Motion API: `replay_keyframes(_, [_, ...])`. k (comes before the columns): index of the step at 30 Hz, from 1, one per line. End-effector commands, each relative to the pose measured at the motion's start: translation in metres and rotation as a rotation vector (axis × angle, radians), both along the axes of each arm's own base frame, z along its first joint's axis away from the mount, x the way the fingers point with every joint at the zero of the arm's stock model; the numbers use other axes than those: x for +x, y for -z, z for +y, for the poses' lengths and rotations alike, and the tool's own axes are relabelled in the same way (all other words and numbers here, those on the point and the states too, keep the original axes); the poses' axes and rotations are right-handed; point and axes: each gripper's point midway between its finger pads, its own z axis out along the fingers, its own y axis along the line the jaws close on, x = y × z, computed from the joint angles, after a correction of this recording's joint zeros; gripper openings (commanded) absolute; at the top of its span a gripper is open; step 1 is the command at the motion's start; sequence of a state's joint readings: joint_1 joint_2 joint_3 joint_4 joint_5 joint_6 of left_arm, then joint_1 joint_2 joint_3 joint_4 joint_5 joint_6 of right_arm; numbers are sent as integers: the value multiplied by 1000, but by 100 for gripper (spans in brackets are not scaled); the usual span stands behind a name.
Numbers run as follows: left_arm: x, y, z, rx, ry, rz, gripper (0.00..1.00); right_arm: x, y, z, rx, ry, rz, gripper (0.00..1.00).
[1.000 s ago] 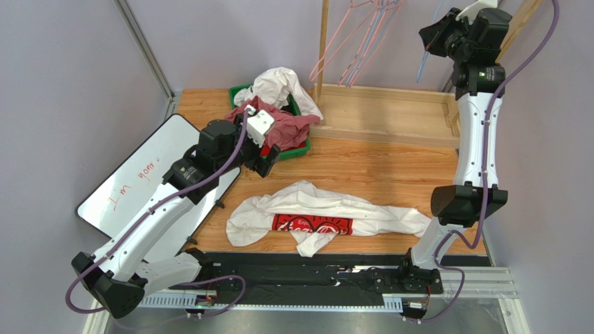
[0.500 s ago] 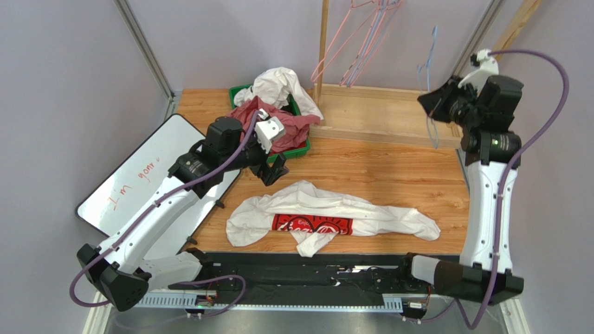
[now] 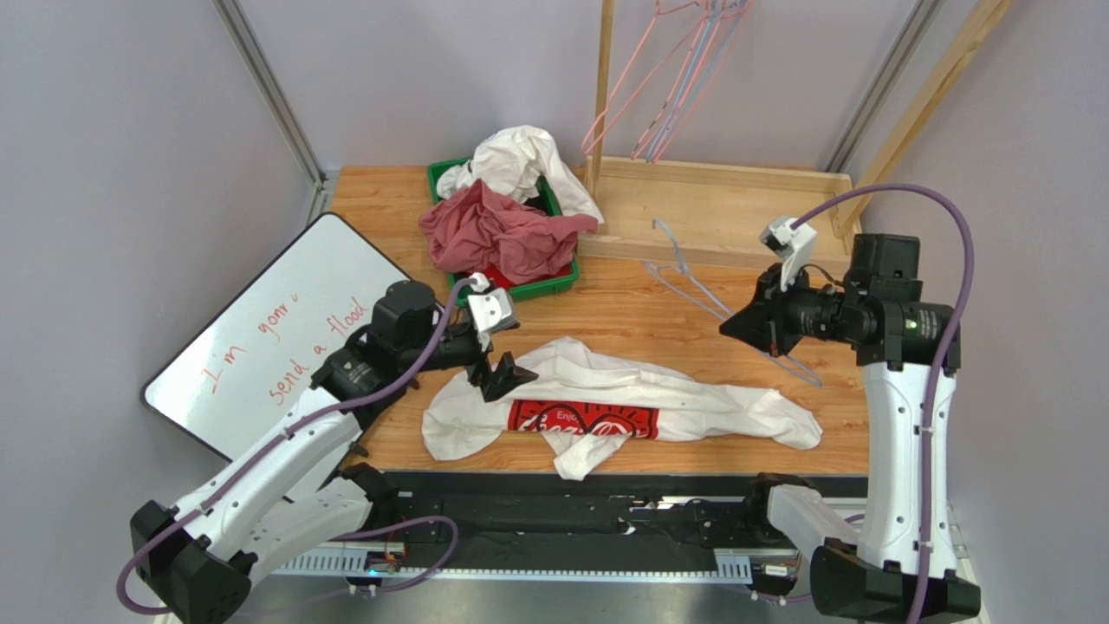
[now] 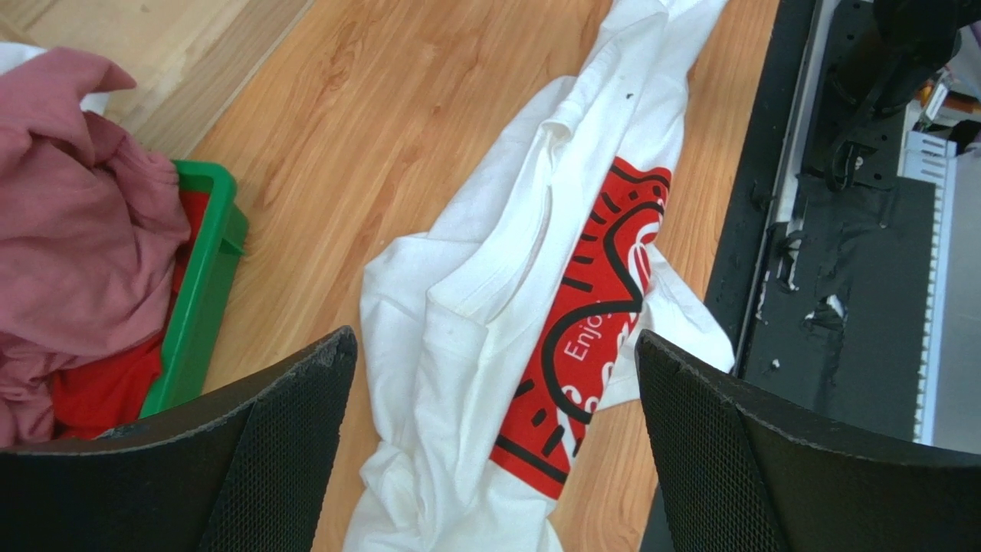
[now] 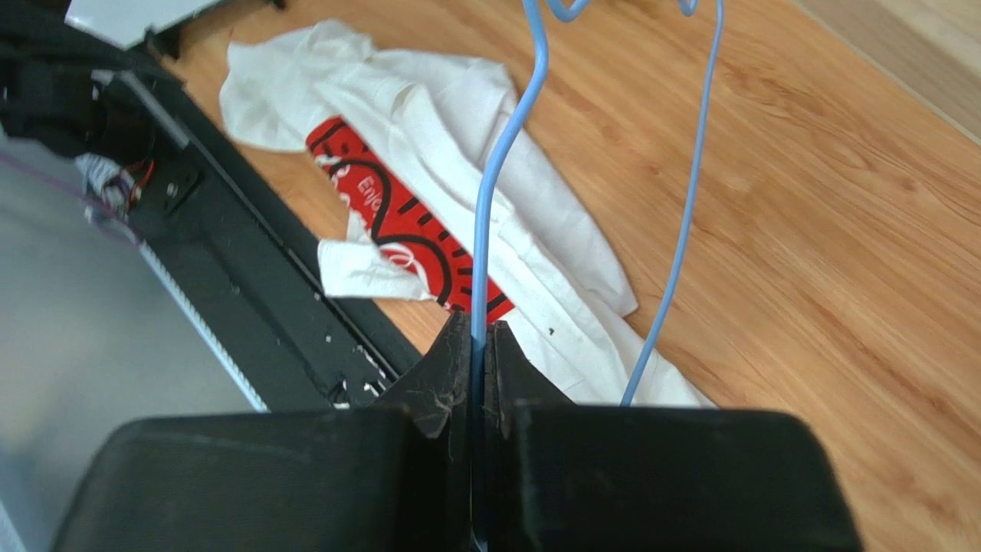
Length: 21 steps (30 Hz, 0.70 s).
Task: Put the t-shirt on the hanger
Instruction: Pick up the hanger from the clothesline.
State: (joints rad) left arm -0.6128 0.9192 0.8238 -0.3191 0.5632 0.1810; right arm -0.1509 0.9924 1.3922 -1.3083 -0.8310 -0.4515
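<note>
The white t-shirt (image 3: 651,390) with its red print (image 3: 582,419) lies crumpled and stretched out on the wooden table near the front edge. My left gripper (image 3: 510,377) is open and empty, well above the shirt's left end; in the left wrist view (image 4: 495,345) the shirt (image 4: 484,288) lies between the fingers. My right gripper (image 3: 736,328) is shut on the pale blue hanger (image 3: 703,297) and holds it in the air above the table, up and right of the shirt. In the right wrist view the wire (image 5: 507,138) runs up out of the shut gripper (image 5: 481,336), over the shirt (image 5: 438,127).
A green bin (image 3: 553,281) at the back holds a maroon garment (image 3: 501,232) and a plain white garment (image 3: 527,159). A whiteboard (image 3: 280,325) lies at the left. A wooden rack (image 3: 723,215) with pink and lavender hangers (image 3: 664,78) stands behind. A black rail (image 3: 586,501) edges the front.
My right arm has swung down from the rack with the blue hanger to above the table. My left gripper has moved from the bin down toward the shirt's left end.
</note>
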Motion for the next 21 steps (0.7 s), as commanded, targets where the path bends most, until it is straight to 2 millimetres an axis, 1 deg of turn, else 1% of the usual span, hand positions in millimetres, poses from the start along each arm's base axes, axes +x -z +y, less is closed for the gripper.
replay_keyframes(1, [8, -27, -1, -53, 36, -249, 93, -62, 24, 32, 51, -302, 173, 0])
replay_keyframes(3, [8, -24, 1, -31, 56, -286, 93, -67, 30, 39, 47, -377, 207, 0])
replay_keyframes(4, [7, -24, 0, -17, 86, -329, 92, -76, 34, 47, 26, -462, 226, 0])
replay_keyframes(5, [6, -23, 0, -9, 102, -342, 92, -78, 40, 51, 17, -502, 266, 0])
replay_keyframes(8, [10, -19, -2, 10, 121, -372, 92, -91, 49, 63, -39, -644, 280, 0])
replay_keyframes(10, [4, -16, -7, 4, 175, -385, 92, -99, 45, 72, -42, -725, 250, 0])
replay_keyframes(13, [2, -9, -13, 4, 236, -436, 92, -100, 31, 84, -2, -772, 221, 0])
replay_keyframes(15, [3, -6, -17, 6, 260, -482, 92, -100, 24, 91, 31, -782, 240, 0])
replay_keyframes(16, [4, -3, -20, 5, 273, -477, 92, -99, 15, 95, 56, -790, 223, 0])
replay_keyframes(19, [2, -1, -27, -15, 307, -454, 91, -97, 3, 101, 84, -800, 211, 0])
replay_keyframes(21, [5, -1, -32, -22, 296, -447, 91, -97, -2, 103, 96, -801, 216, 0])
